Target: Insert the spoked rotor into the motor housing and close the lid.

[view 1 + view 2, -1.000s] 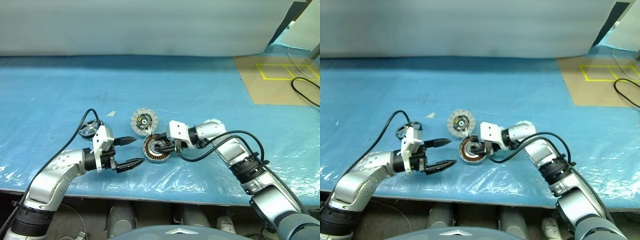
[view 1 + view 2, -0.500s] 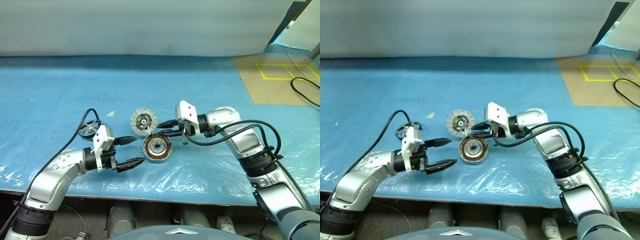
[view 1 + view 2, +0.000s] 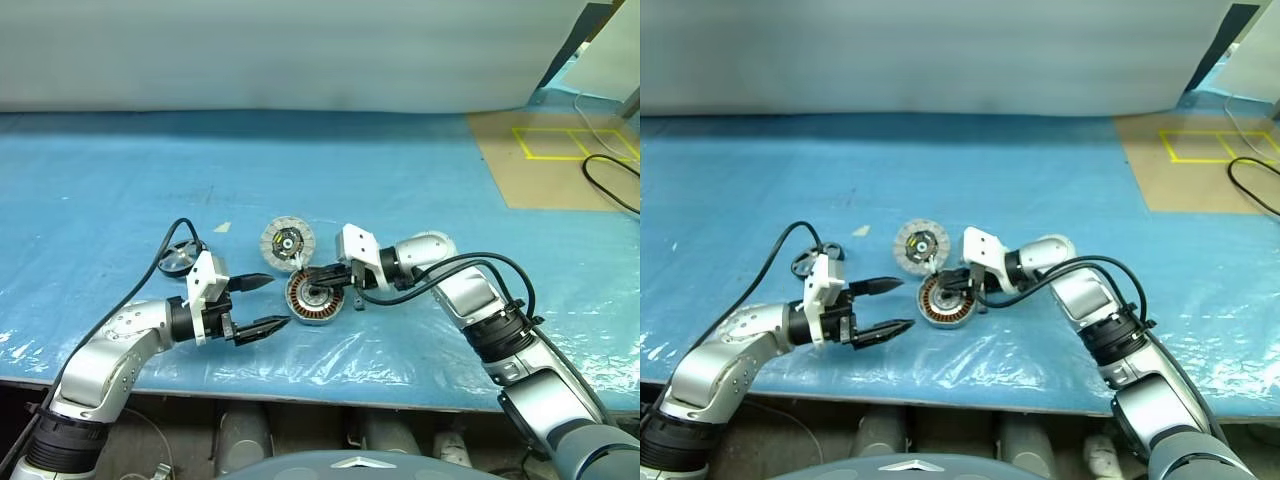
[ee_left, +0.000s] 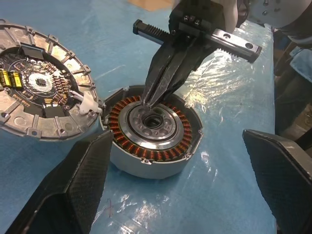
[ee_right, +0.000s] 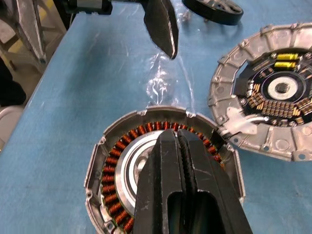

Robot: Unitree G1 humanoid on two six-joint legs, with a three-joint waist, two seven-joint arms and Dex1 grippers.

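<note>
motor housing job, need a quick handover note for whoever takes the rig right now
Left gripper: jaws open, empty, hovering beside the motor housing.
Right gripper: jaws shut, empty, tips at the housing's silver hub.
Motor housing lies open on the blue sheet, windings up.
Lid lies just behind it, circuit face up, touching its rim.
Spoked rotor sits behind the left arm, untouched.
Done: nothing inserted.
Left: fetch the rotor, seat it, close the lid.

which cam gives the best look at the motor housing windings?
Left wrist view: motor housing shows whole, nearly the full copper ring visible, the right claw tip at its hub. Right wrist view is close too, but the claw covers part. Both eye views show it small.
</note>
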